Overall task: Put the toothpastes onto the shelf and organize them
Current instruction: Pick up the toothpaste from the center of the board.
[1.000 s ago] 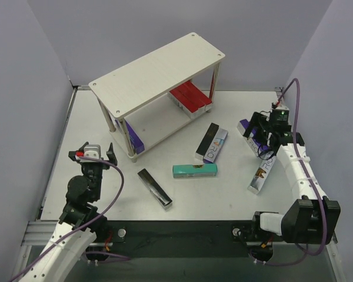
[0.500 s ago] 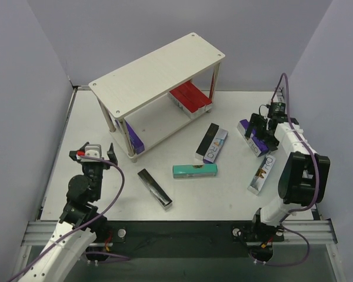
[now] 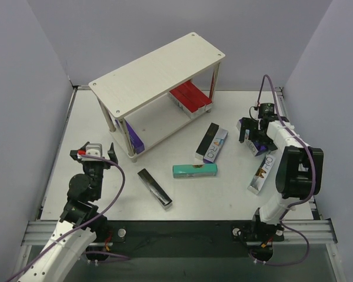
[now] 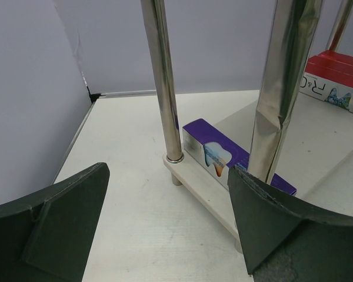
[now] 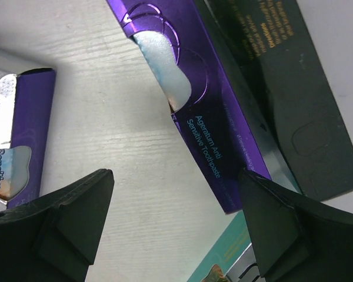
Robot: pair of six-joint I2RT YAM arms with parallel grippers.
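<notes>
The shelf (image 3: 159, 70) stands at the back. Red toothpastes (image 3: 191, 97) lie at the right of its lower board and a purple one (image 3: 134, 139) at the left. Loose on the table are a black and purple pair (image 3: 210, 143), a teal carton (image 3: 194, 170), a black carton (image 3: 155, 188), a purple carton (image 3: 250, 126) and a white carton (image 3: 262, 173). My right gripper (image 3: 251, 134) is open and empty above that purple carton. In its wrist view it (image 5: 176, 235) hovers over a purple carton (image 5: 212, 129). My left gripper (image 3: 93, 157) is open and empty, facing the shelf legs (image 4: 162, 82).
Grey walls close in the table on the left, back and right. In the left wrist view the purple carton (image 4: 223, 154) lies on the lower board behind two metal legs, with red cartons (image 4: 335, 67) further right. A black carton (image 5: 294, 100) and a teal one (image 5: 223, 261) lie near my right fingers.
My right arm has folded inward, lowering its gripper over the purple carton. The left arm and all cartons have not moved.
</notes>
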